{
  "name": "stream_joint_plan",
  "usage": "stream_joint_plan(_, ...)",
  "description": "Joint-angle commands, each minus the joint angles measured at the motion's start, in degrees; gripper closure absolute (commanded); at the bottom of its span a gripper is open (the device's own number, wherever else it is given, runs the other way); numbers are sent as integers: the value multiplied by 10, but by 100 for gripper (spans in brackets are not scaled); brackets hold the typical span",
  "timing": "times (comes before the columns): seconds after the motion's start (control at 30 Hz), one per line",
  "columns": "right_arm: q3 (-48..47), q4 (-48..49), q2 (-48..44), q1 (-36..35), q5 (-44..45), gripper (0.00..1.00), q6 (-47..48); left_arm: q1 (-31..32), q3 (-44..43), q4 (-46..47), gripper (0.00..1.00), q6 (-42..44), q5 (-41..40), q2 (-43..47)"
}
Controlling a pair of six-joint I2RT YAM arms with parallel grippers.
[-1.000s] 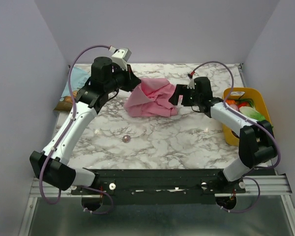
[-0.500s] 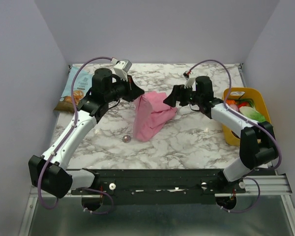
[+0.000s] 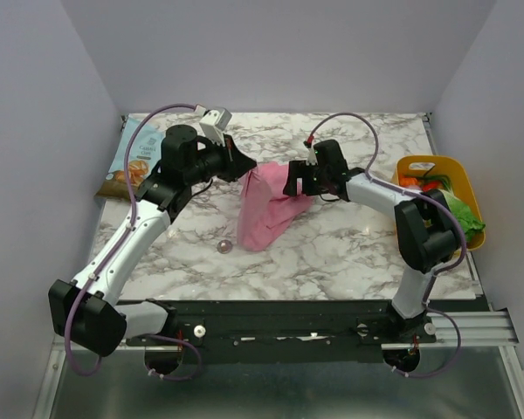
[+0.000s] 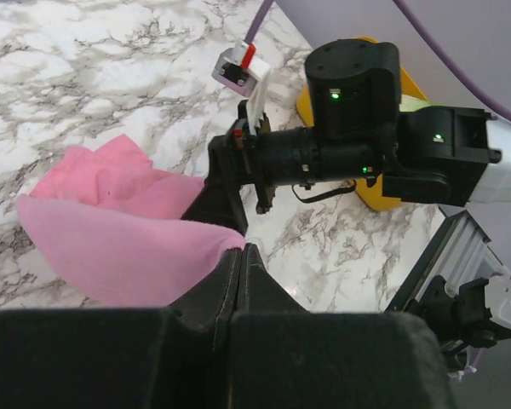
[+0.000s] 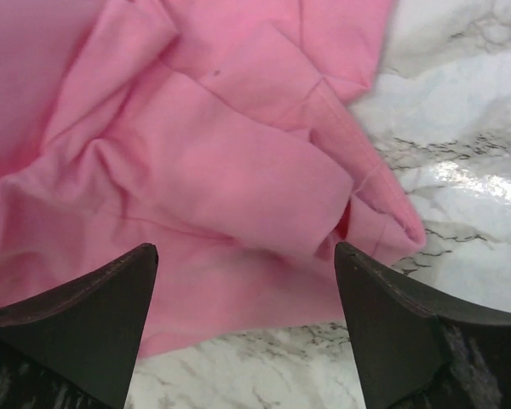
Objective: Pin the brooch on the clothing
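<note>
Pink T-shirt (image 3: 266, 209) hangs pinched in our left gripper (image 3: 246, 168), probably to spread it flat. Our right gripper (image 3: 290, 187) gapes wide beside it, brooch (image 3: 224, 247) lying apart.

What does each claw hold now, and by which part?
The left claw pinches the pink T-shirt by a raised fabric edge. Which edge it is cannot be told. The right claw stands open over it and holds nothing.

Table (image 3: 332, 253) was white marble w/ grey veins, plain lilac-ish walls (image 3: 288, 52) on 3 sides, alu rail (image 3: 480, 327) up front, soft light.
</note>
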State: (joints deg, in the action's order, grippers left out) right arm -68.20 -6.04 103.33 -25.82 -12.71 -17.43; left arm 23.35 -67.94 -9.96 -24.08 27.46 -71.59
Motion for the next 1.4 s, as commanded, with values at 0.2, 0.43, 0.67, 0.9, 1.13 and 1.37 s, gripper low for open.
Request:
stream_joint_plan(0.2, -73, -61, 75, -4, 88, 54, -32, 2, 30, 8, 100, 2, -24, 31)
stream_joint_plan(0.43, -34, -27, -10, -3, 124, 99, -23, 1, 28, 9, 100, 4, -42, 30)
stream_joint_plan(0.67, -4, -13, -248, 3, 239, 99, 16, -1, -15, -22, 100, 19, -111, 44)
stream_joint_plan(0.9, 7, 1, -456, 4, 319, 99, 58, -4, -31, -18, 100, 24, -236, 108)
stream_joint_plan(1.13, 33, 10, -591, 5, 306, 99, 71, -4, -33, -20, 100, 18, -211, 130)
stream_joint_plan(1.37, 25, 12, -661, 4, 313, 99, 81, -4, -54, -23, 100, 16, -204, 131)
